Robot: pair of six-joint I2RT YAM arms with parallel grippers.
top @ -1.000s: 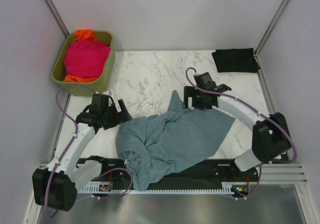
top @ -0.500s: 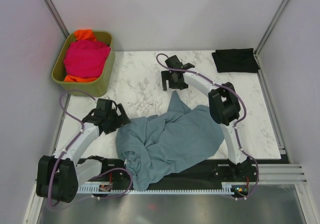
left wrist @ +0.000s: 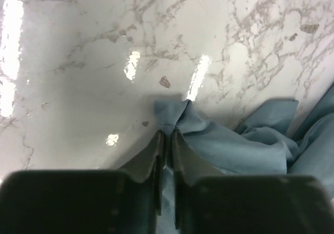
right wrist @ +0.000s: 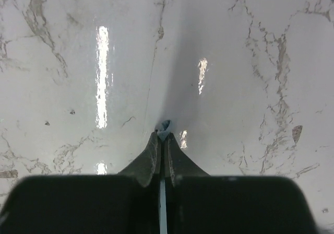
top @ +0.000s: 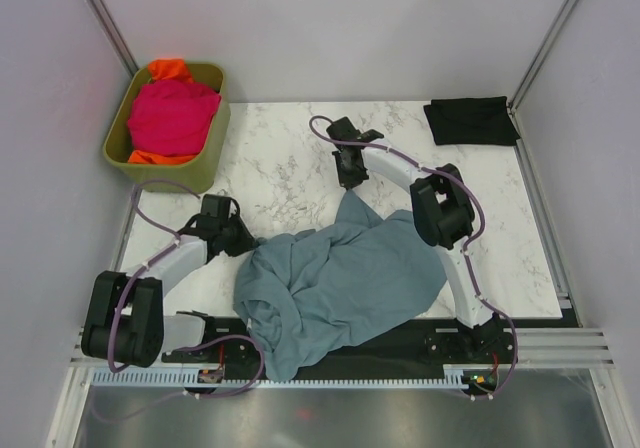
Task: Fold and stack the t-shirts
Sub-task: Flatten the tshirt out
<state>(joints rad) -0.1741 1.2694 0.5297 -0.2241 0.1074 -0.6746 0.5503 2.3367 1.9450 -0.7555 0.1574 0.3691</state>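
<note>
A slate blue-grey t-shirt (top: 340, 278) lies crumpled in the middle of the marble table, its near edge hanging over the front rail. My left gripper (top: 243, 243) is low at the shirt's left edge. In the left wrist view the left gripper (left wrist: 167, 135) is shut on a pinched fold of the blue-grey t-shirt (left wrist: 235, 145). My right gripper (top: 350, 180) is at the shirt's far pointed tip. In the right wrist view the right gripper (right wrist: 163, 136) is shut, with a small bit of blue-grey t-shirt (right wrist: 165, 124) poking out between the tips.
A black t-shirt (top: 470, 120) lies folded at the back right corner. The olive-green bin (top: 205, 171) at the back left holds a magenta-pink t-shirt (top: 170, 113) on top of an orange one (top: 170, 68). Grey walls enclose the table on three sides.
The right arm swung left and back to the shirt's far tip, came down and shut on it. The left gripper moved in to the shirt's left edge and shut on the cloth.
</note>
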